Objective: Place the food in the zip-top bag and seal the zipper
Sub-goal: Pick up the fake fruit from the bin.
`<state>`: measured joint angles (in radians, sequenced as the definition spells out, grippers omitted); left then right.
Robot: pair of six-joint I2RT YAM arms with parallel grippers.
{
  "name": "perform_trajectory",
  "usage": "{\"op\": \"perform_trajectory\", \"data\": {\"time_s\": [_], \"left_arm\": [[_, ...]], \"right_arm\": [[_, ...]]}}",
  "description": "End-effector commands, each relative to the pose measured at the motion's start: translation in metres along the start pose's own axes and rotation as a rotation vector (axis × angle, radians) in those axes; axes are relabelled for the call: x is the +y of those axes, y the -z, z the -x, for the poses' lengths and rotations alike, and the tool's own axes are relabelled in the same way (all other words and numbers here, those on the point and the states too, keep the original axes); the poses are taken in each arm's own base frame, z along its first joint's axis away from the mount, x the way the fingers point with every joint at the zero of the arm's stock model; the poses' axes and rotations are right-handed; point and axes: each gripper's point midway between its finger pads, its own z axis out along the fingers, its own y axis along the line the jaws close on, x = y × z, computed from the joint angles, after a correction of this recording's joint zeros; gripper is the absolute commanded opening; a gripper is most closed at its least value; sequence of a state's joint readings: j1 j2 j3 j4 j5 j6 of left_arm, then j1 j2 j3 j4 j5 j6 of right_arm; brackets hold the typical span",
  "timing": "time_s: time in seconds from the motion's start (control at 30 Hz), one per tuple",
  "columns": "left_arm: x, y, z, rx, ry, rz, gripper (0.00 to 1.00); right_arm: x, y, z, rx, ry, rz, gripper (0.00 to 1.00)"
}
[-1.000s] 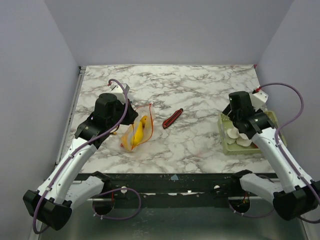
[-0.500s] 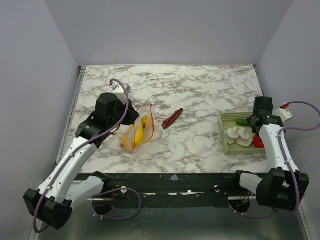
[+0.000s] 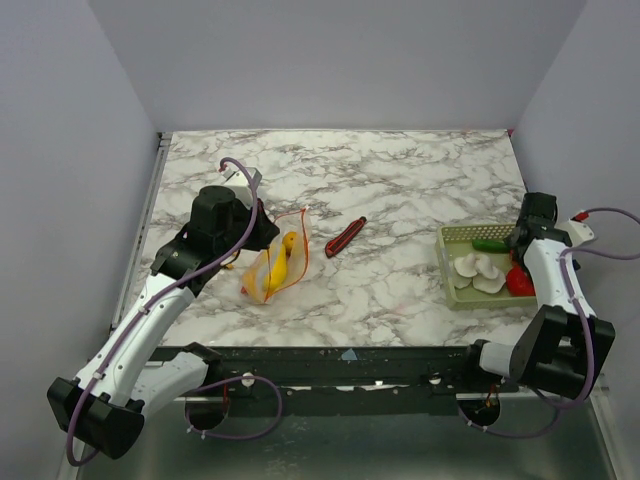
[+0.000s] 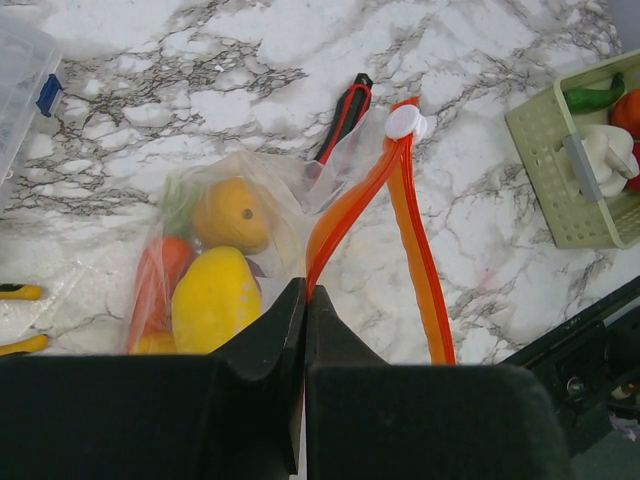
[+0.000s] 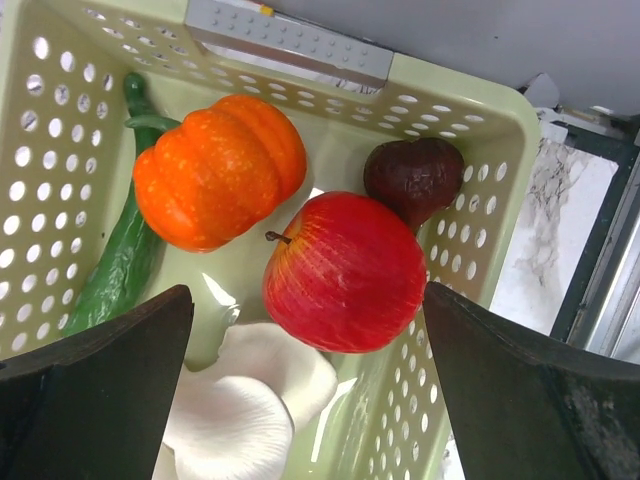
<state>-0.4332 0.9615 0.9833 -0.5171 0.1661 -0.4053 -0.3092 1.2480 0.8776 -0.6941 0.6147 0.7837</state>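
The zip-top bag (image 3: 272, 266) lies left of centre and holds a yellow fruit (image 4: 214, 300), an orange one (image 4: 232, 213) and a carrot (image 4: 158, 282). Its mouth gapes, and the orange-red zipper (image 4: 348, 205) arches up to a white slider (image 4: 405, 122). My left gripper (image 4: 305, 296) is shut on the near end of the zipper. More food lies in a pale green basket (image 5: 470, 262): a red apple (image 5: 345, 270), an orange pumpkin (image 5: 215, 170), a green vegetable (image 5: 112, 268), a dark beet (image 5: 415, 175) and white mushrooms (image 5: 240, 400). My right gripper (image 5: 308, 300) hangs open above the apple, holding nothing.
A slim red-and-black stick (image 3: 346, 236) lies between the bag and the basket (image 3: 452, 236). The left wrist view shows a clear box with a blue clip (image 4: 22, 85) and a yellow-and-black tool (image 4: 15, 292) at the far left. Grey walls close in the table's sides.
My right arm has swung from over the basket's left side to its right edge, and its jaws have opened wider. The left arm and the bag have stayed still.
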Motion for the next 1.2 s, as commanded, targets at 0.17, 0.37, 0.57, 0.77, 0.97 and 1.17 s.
{"op": "perform_trajectory", "data": {"time_s": [0.17, 0.37, 0.57, 0.77, 0.97, 1.17], "left_arm": [[-0.004, -0.001, 0.005, -0.012, 0.002, -0.024, 0.0], [-0.005, -0.002, 0.005, -0.007, 0.004, -0.029, 0.0], [-0.006, -0.002, 0.004, -0.005, 0.004, -0.032, 0.0], [-0.005, -0.003, 0.004, -0.001, 0.004, -0.027, 0.0], [-0.005, -0.004, 0.003, 0.002, 0.004, -0.029, 0.0], [-0.004, -0.003, 0.003, -0.003, 0.002, -0.026, 0.0]], "right_arm": [[-0.002, -0.024, -0.028, 0.08, 0.015, -0.005, 1.0], [0.015, -0.031, -0.052, 0.196, 0.083, 0.061, 1.0], [0.014, -0.036, -0.055, 0.192, 0.088, 0.052, 1.0], [0.011, -0.029, -0.036, 0.136, 0.069, 0.032, 1.0], [0.01, -0.021, -0.011, 0.04, 0.007, 0.037, 1.0], [0.008, -0.032, -0.013, 0.032, 0.019, -0.014, 1.0]]}}
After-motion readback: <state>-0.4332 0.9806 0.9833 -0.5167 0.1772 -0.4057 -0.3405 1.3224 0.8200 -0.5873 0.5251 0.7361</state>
